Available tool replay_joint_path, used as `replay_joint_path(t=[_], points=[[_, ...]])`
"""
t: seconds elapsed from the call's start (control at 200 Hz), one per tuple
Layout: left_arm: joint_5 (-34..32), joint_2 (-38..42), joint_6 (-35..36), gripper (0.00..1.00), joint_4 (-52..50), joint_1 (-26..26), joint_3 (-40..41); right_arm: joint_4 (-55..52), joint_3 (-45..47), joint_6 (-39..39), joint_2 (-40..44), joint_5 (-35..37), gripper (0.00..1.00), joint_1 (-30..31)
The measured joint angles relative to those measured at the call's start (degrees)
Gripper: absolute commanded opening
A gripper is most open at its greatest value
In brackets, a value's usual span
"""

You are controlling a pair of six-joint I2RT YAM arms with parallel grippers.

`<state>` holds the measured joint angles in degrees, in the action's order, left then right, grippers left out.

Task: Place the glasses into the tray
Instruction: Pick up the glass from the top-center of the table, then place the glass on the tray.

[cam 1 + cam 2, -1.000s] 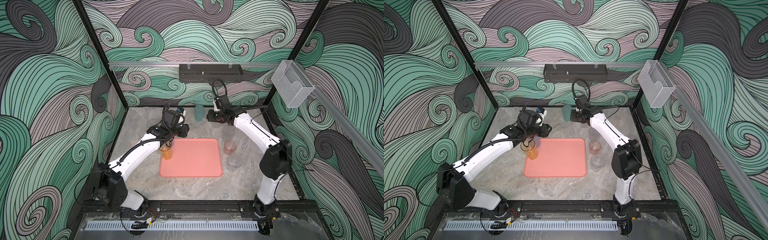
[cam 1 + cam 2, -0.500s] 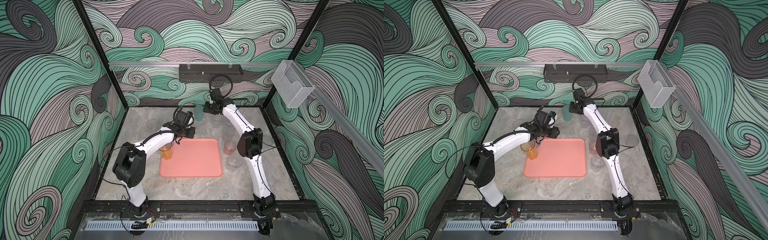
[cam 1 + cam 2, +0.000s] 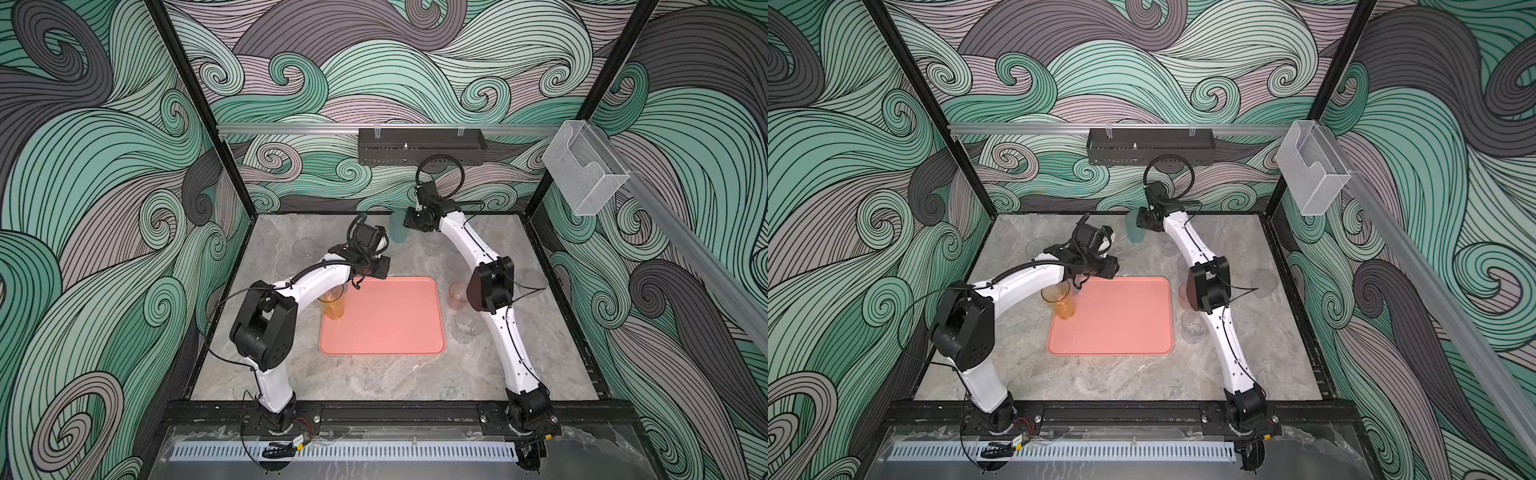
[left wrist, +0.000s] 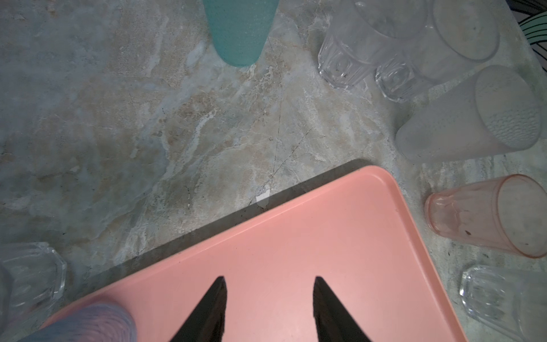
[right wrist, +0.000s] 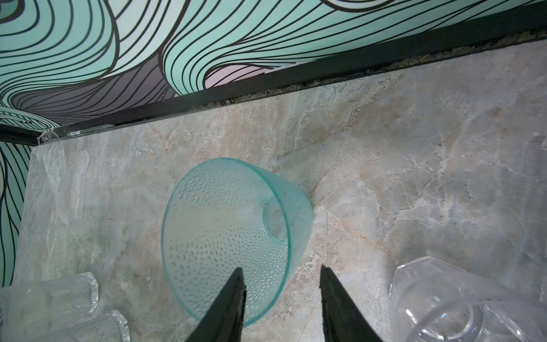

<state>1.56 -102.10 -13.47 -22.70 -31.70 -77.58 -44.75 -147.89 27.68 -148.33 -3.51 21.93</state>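
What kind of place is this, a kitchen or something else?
Likely a robot test cell, not a kitchen: a left arm and right arm bolted to a black base rail, a marble-look table walled by wave-patterned panels, and a pink tray.

Both top views are bright and evenly lit, with soft shadows. The left wrist view is dimmer: the tray point(image 4: 340, 231) throws a dark shadow, and the blue glass point(image 4: 88, 322) is blurred.
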Motion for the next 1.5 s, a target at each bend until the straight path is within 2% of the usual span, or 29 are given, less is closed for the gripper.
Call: replay_joint_path(t=[0.225, 0.47, 0.806, 0.991, 1.276, 1.502], points=[[0.0, 0.0, 0.2, 0.51, 0.0, -0.1, -0.1, 0.6, 0.2, -0.1, 0.0, 0.1, 0.22, 0.0], [-0.1, 0.0, 0.4, 0.5, -0.2, -0.6, -0.1, 2.2, 2.3, -0.6, 0.0, 0.7, 0.11, 0.0], [-0.1, 1.7, 0.4, 0.5, -0.6, -0.6, -0.1, 2.9, 8.3, -2.2, 3.5, 1.5, 0.05, 0.7], [-0.7, 6.2, 0.4, 0.5, -0.7, -0.6, -0.1, 3.1, 14.8, -2.4, 10.4, 1.4, 0.05, 1.6], [-3.8, 15.6, 2.0, 0.51, 0.1, -0.6, 1.1, 8.0, 34.1, -1.7, 26.9, 0.4, 0.05, 3.9], [-7.7, 25.2, 4.5, 0.53, 0.9, -0.6, 6.4, 9.4, 48.3, -1.3, 37.7, 0.2, 0.05, 6.5]])
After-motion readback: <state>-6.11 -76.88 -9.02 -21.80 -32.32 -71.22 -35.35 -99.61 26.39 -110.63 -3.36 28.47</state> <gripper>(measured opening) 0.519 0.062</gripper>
